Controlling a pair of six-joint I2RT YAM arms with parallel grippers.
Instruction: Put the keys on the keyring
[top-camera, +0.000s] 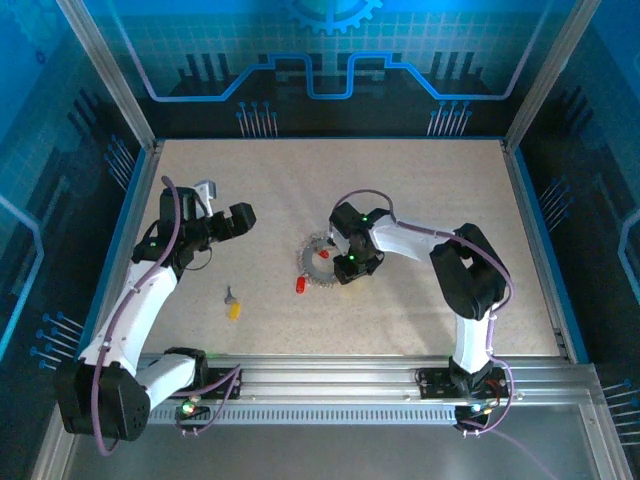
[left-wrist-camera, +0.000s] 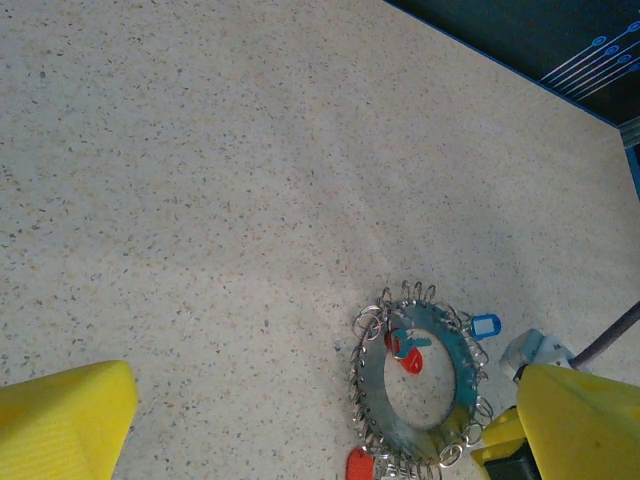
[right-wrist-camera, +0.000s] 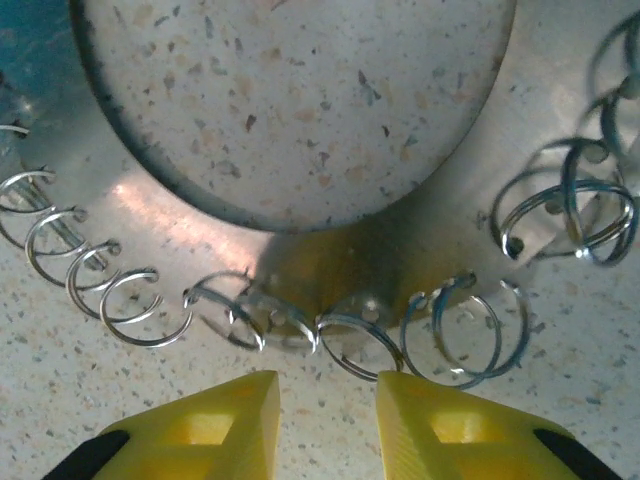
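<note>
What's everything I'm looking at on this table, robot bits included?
table: one, speckled beige, between blue walls.
keyring: one, silvery flat ring edged with small wire loops, mid-table.
yellow key: one, yellow head, left of the keyring, apart from it.
red key: one, red head, at the keyring's near-left edge.
red piece: one, red, inside the keyring's hole; too small to identify.
blue key: one, blue head, beside the keyring's rim.
left gripper: one, yellow-tipped, wide open, empty, left of the keyring.
right gripper: one, yellow-tipped, slightly open, at the keyring's edge.
</note>
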